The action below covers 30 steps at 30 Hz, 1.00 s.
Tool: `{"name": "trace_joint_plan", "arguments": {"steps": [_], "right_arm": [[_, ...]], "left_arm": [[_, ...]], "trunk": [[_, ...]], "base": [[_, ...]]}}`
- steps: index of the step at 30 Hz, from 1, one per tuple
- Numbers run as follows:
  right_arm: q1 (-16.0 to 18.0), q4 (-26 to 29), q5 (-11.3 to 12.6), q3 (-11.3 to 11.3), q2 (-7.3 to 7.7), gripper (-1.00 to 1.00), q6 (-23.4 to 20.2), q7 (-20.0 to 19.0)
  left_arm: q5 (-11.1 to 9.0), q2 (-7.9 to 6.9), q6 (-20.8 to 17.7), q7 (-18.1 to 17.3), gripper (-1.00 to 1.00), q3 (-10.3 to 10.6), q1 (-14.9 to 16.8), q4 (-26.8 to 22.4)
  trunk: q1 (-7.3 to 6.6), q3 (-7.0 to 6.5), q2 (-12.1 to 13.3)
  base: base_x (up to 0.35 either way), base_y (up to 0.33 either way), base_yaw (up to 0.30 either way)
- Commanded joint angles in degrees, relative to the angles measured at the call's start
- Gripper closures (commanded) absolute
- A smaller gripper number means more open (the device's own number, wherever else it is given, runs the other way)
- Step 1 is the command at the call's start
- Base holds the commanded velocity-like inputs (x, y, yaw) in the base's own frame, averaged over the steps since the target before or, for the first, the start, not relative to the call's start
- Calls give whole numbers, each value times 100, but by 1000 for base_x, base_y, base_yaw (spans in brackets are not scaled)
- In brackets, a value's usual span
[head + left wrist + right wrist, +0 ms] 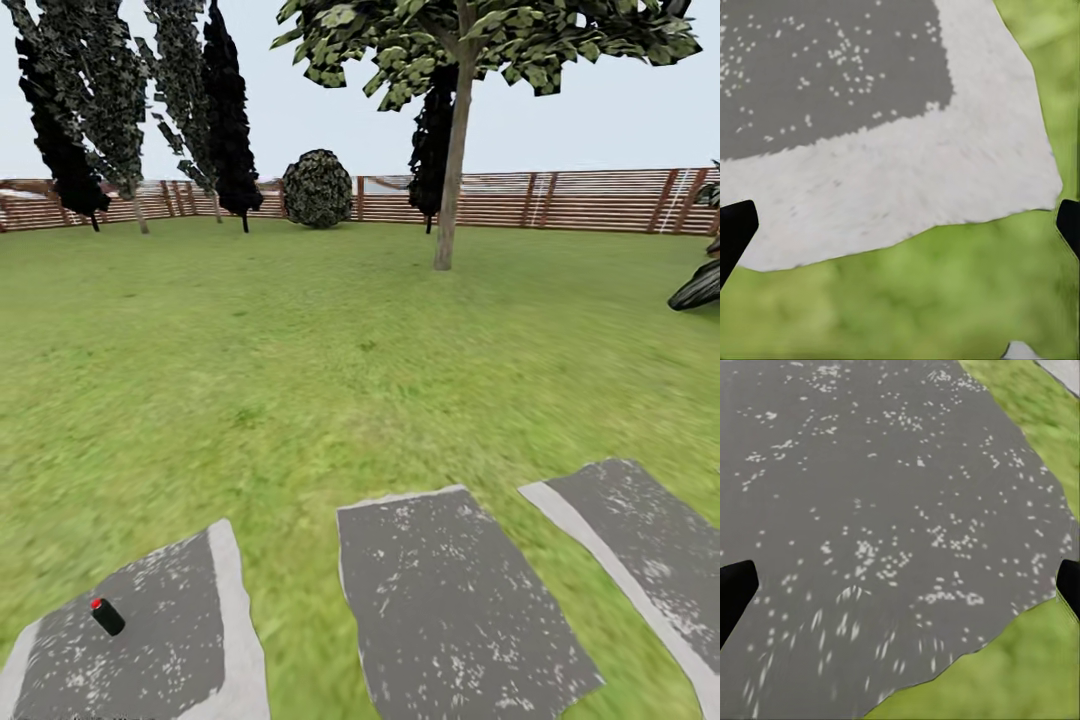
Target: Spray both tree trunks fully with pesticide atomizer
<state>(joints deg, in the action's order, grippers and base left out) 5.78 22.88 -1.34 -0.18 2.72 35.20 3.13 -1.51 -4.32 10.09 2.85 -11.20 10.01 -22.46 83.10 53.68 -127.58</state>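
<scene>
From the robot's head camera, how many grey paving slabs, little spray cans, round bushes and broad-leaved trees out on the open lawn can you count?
Grey paving slabs: 3
Spray can with red cap: 1
Round bush: 1
Broad-leaved tree: 1
Total: 6

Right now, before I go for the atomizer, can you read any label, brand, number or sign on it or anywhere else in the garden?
No readable text in any view.
Pesticide atomizer: small dark can with a red cap, standing on a grey stone slab; any label is too small to make out.
Wooden fence: plain slats, no sign.
Slabs in both wrist views: white speckles only, no lettering.
</scene>
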Motion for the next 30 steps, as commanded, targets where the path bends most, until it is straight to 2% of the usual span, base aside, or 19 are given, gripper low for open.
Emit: {"name": "trace_joint_plan", "arguments": {"steps": [1,30], "right_arm": [[2,-3,-16,0,0,-100,13,21],[2,-3,-16,3,1,-100,13,21]], "left_arm": [[-16,1,19,5,-100,-5,5,4],[-16,1,20,5,-100,-5,3,4]], "trunk": [[1,5,-2],[1,5,-2]], "base": [[161,-245,276],[180,-249,277]]}}
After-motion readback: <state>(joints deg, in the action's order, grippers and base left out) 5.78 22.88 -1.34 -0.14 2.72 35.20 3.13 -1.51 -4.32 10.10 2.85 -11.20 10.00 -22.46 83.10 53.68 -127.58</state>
